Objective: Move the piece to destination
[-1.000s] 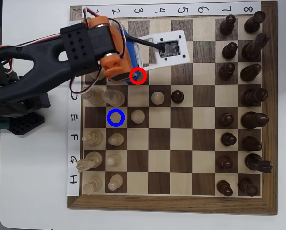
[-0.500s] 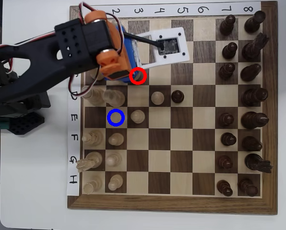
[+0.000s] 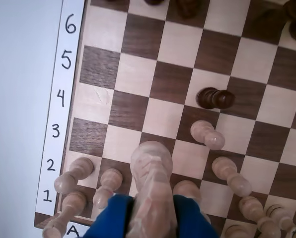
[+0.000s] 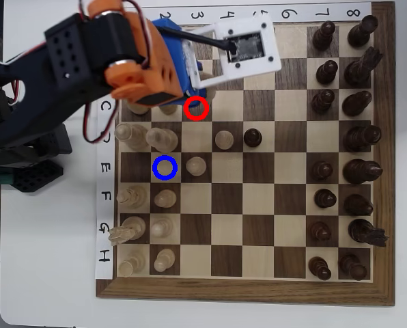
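In the wrist view my gripper [image 3: 152, 210] is shut on the pale knight [image 3: 151, 173]. Its blue fingers [image 3: 113, 220] press both sides of the jagged carved body, over the near left part of the board by rows 1 to 3. In the overhead view the gripper [image 4: 194, 83] sits under the arm and camera mount at the board's upper left, just above the red ring [image 4: 197, 108]; the knight is hidden there. The destination, a light square with a blue ring [image 4: 164, 167], lies empty two rows lower and one column to the left. The knight is lifted clear of the board.
Pale pawns [image 3: 107, 186] and other pale pieces crowd around the gripper. A pale pawn [image 4: 197, 166] stands right beside the blue ring and a larger pale piece just above it. A dark pawn [image 3: 215, 98] and a pale pawn [image 3: 207, 135] stand mid-board. Dark pieces [image 4: 357, 137] fill the right side.
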Controlling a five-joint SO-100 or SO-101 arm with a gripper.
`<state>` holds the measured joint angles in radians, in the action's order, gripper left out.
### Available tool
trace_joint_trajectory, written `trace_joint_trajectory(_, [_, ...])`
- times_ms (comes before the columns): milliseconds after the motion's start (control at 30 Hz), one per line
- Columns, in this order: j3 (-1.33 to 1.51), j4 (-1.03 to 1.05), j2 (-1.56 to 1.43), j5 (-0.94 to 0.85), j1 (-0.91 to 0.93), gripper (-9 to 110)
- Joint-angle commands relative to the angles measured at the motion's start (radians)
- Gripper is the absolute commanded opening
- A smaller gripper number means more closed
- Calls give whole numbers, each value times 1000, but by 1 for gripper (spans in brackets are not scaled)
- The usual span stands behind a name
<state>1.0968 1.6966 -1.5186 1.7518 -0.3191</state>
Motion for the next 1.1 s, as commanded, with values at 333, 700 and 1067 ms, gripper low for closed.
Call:
trace_joint_trajectory(333, [-506,-38,-210,407,158,0])
trace_joint_trajectory(700, [-120,-304,-416,143,439,1])
trace_joint_trajectory(1067, [325,-238,-618,57,555,0])
